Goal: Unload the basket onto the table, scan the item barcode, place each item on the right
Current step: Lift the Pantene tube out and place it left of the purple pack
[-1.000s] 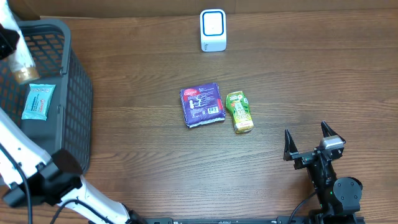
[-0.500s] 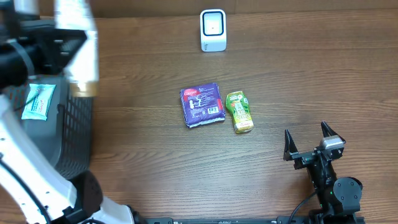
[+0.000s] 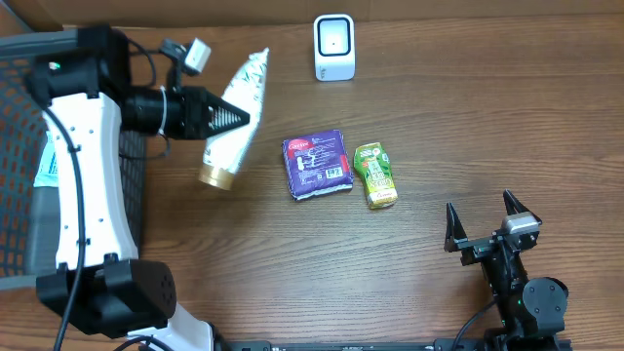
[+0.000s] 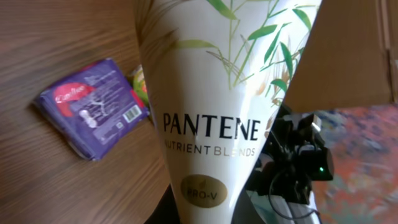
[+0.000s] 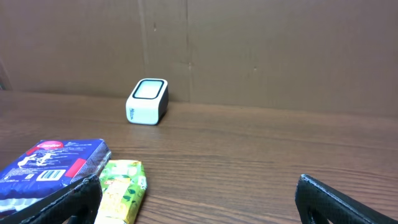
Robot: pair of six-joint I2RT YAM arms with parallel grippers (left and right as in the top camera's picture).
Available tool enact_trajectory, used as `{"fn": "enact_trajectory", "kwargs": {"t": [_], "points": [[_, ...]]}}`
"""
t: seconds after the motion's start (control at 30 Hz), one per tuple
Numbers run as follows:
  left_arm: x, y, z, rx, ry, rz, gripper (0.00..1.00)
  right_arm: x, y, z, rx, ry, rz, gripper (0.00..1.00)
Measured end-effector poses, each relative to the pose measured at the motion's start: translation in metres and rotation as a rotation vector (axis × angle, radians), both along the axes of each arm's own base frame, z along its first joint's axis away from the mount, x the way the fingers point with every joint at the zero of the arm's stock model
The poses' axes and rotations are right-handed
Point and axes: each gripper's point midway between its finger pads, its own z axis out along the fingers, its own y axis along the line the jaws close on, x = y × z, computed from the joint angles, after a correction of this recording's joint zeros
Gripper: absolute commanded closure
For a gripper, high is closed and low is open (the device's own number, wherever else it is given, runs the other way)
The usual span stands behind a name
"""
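Gripping a white Pantene tube (image 3: 234,117) about its middle, the left gripper (image 3: 242,119) is pinched shut on it and appears to hold it lifted off the table (image 3: 468,117). The tube is left of the scanner (image 3: 334,46) and a little nearer the robot than it.

The tube's long axis runs on a slant. Its crimped end points roughly toward the scanner, and its gold cap points away from it, toward the robot's side of the table.

The left wrist view shows the tube's printed front and no barcode, so the code is probably on a side not seen here. The next move likely calls for setting the tube down on the table beside the purple packet.

The right gripper (image 3: 483,229) rests with jaws spread and empty, well to the right of the scanner and far nearer the robot, which makes the left arm the closer of the 2. A purple packet (image 3: 318,164) and a green pouch (image 3: 375,175) lie flat on the robot's side of the scanner.
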Motion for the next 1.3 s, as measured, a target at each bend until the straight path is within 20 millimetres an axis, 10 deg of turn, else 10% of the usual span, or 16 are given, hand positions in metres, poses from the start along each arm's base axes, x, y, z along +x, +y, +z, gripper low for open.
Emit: {"fn": "enact_trajectory", "kwargs": {"t": [0.4, 0.83, 1.07, 1.3], "points": [[-0.002, -0.011, -0.074, -0.126, 0.005, -0.056, 0.96, 0.0, 0.0, 0.0, 0.0, 0.0, 0.0, 0.0], [0.05, 0.025, -0.145, 0.293, 0.085, 0.202, 0.96, 0.0, 0.0, 0.0, 0.0, 0.0, 0.0, 0.0], [0.031, -0.008, -0.196, 0.349, 0.213, 0.22, 0.96, 0.0, 0.0, 0.0, 0.0, 0.0, 0.0, 0.0], [0.013, -0.022, -0.219, 0.343, 0.314, 0.244, 0.43, 0.0, 0.0, 0.0, 0.0, 0.0, 0.0, 0.0]]}}
